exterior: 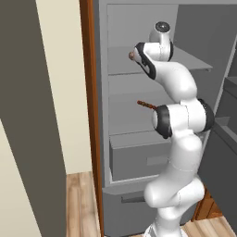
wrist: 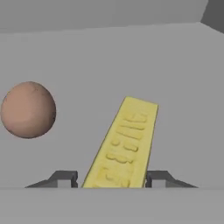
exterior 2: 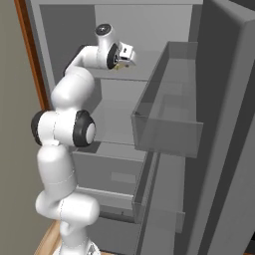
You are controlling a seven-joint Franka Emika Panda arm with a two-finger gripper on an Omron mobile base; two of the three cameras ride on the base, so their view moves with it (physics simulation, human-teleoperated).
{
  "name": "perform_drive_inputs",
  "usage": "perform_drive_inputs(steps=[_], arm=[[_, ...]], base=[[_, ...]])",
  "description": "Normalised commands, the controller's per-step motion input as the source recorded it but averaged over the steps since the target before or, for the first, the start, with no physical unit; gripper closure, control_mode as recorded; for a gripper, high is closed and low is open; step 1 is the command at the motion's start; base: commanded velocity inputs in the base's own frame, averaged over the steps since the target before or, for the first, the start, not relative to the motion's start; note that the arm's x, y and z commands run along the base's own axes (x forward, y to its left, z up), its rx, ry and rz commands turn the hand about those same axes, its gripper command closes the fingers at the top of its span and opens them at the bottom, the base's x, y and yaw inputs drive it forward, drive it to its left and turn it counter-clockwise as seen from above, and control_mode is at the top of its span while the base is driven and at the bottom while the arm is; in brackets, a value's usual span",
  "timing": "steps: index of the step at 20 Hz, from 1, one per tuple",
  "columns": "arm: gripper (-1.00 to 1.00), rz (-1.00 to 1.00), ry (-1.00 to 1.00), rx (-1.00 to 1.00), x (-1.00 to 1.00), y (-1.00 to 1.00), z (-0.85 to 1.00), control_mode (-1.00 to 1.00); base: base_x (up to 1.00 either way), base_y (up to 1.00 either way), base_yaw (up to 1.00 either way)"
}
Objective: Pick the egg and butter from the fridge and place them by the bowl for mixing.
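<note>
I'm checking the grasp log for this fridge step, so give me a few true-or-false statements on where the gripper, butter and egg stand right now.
1. The butter lies between the two fingertips in the hand view. True.
2. The egg is held in the gripper. False: it sits on the grey shelf, apart from the fingertips and to the left of the butter in the hand view.
3. The fridge stands open with the arm reaching onto an upper shelf. True.
4. The egg rests on top of the butter. False: a gap of bare shelf separates them.
</note>
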Motion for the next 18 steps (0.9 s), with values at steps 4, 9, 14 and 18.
perform_drive_inputs(steps=[4, 9, 14, 18], arm=[[1.0, 0.0, -0.24, 0.0, -0.51, 0.0, 0.55, -1.0], [1.0, 0.0, -0.33, 0.0, -0.98, -0.08, 0.13, -1.0], [1.0, 0.01, -0.41, 0.01, -1.0, -0.08, 0.02, -1.0], [1.0, 0.03, -0.24, 0.0, -1.0, -0.18, 0.0, -1.0]], base=[[0.0, 0.0, 0.0], [0.0, 0.0, 0.0], [0.0, 0.0, 0.0], [0.0, 0.0, 0.0]])
